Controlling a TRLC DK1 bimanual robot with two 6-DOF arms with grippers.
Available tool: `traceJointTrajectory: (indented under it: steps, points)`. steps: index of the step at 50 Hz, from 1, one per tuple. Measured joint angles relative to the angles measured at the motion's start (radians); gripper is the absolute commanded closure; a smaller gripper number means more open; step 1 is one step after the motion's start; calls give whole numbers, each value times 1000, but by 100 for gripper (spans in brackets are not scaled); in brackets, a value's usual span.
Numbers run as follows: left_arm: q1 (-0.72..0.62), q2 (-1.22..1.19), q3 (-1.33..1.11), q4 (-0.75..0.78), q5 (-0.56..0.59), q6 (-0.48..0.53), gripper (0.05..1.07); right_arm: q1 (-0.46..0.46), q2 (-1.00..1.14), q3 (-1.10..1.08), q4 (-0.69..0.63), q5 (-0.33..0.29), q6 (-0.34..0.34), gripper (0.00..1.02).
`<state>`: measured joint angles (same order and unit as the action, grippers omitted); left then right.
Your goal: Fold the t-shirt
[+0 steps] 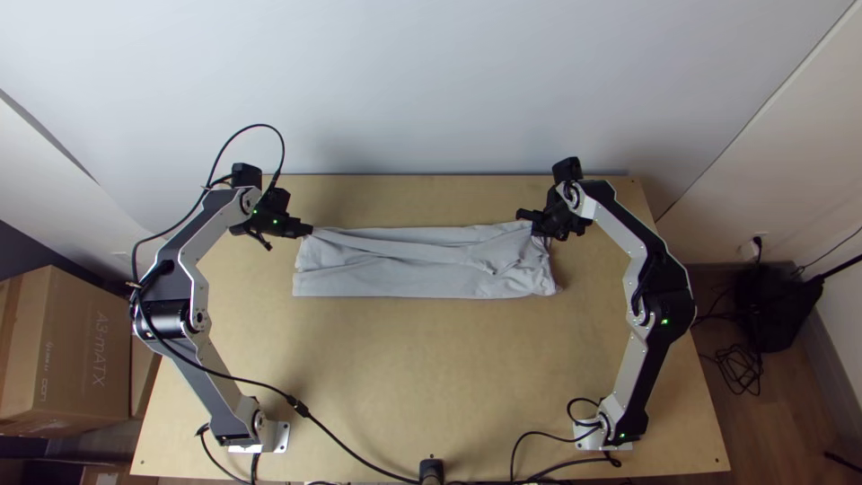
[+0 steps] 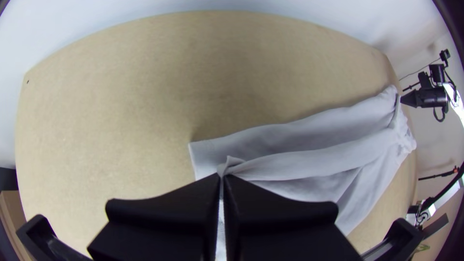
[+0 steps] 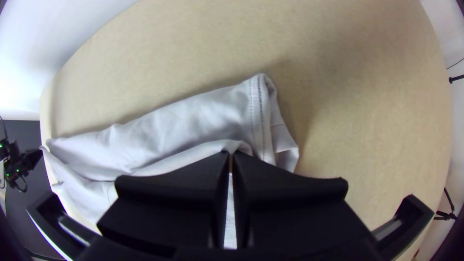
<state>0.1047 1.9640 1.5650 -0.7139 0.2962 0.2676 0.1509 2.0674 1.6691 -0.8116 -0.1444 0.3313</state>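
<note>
Grey t-shirt point(image 1: 404, 280) lies as a long, creased strip on the table point(image 1: 404, 386). We see the left gripper point(image 2: 222, 175) and right gripper point(image 3: 231, 153) each pinching cloth near opposite ends. We judge lengthwise folding mostly done; smoothing, crosswise folding remain.

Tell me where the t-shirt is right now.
In the top view, the t-shirt lies as a long strip across the far half of the table, with the left gripper near its far left corner and the right gripper near its far right.
</note>
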Motion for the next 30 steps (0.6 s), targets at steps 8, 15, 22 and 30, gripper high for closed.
traceJointTrajectory:
  steps: [8,15,22,30]
  points:
    - [8,0,-57,40,-1,-18,10,-11,-15,-16,27,14,0,3]
    - [41,-28,-130,58,38,-41,10,-45,-143,-140,126,23,2,3]
    - [117,-122,-192,67,154,-82,10,-86,-354,-234,146,25,25,3]
    - [202,-227,-258,77,297,-99,10,-142,-555,-264,149,-108,108,3]
